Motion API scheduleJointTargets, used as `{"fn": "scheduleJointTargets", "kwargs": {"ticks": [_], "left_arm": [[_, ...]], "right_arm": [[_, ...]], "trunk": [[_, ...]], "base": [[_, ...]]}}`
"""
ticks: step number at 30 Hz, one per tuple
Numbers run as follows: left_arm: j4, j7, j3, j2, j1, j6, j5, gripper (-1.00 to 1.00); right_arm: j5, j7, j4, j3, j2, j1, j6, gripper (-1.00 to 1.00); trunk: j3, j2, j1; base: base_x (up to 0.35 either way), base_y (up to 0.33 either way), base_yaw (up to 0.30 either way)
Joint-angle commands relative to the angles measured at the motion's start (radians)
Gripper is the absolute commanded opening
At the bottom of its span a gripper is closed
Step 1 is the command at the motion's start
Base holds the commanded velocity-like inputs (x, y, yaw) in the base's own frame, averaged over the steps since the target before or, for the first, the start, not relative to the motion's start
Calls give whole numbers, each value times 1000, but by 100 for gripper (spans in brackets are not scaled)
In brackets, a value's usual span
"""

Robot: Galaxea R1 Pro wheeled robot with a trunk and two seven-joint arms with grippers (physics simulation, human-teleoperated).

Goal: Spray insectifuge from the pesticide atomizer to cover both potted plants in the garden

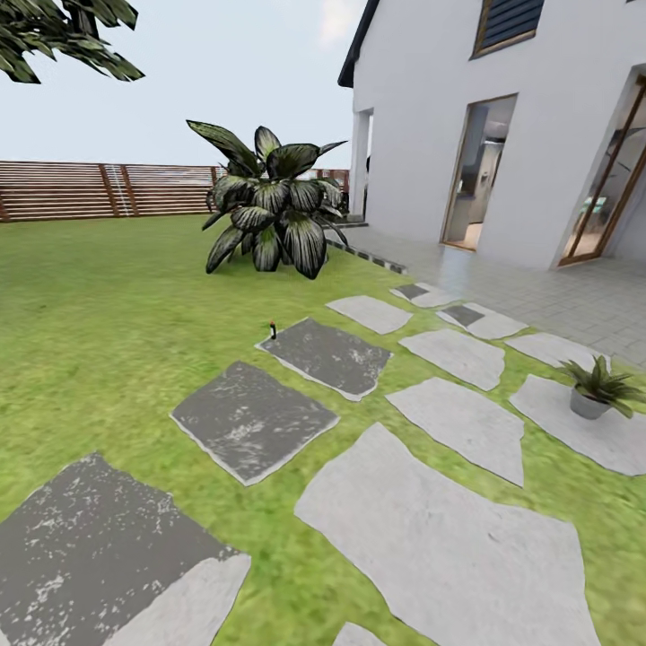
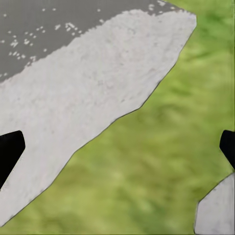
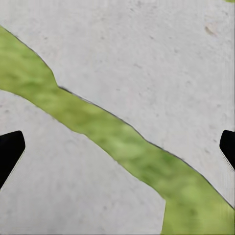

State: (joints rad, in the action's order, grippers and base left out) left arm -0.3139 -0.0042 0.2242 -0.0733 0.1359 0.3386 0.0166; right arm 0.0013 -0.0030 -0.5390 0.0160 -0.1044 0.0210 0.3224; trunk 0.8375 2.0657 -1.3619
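A: Where is the pesticide atomizer (image 1: 272, 329)?

B: Just left of centre in the head view — a tiny dark bottle with a red top, upright on the grass at the far left corner of a dark paving stone (image 1: 327, 356). It is so small there that I can only guess at the pale band.

A: And the plants?

B: One potted plant (image 1: 597, 389) sits at the right edge, mid-height, on a pale stone (image 1: 588, 422). The big striped shrub (image 1: 271, 204) in the upper middle has no pot, so it is not one of them.

A: The hands?

B: Both empty and spread wide. The left hand (image 2: 117, 152) shows a dark finger (image 2: 9, 151) at either edge of its view, with lawn and stone between. The right hand (image 3: 117, 152) stands the same, above two pale slabs parted by a grass strip. I judge they are held like this because the robot is on its way — nothing is within reach.

A: Anything cut off?

B: The fence (image 1: 108, 189) runs out at the left, and the house (image 1: 502, 126) at the top right.
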Motion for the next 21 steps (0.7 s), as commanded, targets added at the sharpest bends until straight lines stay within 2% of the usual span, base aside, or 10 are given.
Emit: {"fn": "scheduleJointTargets", "kwargs": {"ticks": [1,21], "left_arm": [[1,0,3,0,1,3,2,100],[0,0,7,0,1,3,2,100]], "right_arm": [[0,0,1,1,0,0,3,100],[-1,-2,-1,-2,0,0,4,100]], "trunk": [[1,0,0],[1,0,0]], "base": [[338,0,0],[338,0,0]]}}
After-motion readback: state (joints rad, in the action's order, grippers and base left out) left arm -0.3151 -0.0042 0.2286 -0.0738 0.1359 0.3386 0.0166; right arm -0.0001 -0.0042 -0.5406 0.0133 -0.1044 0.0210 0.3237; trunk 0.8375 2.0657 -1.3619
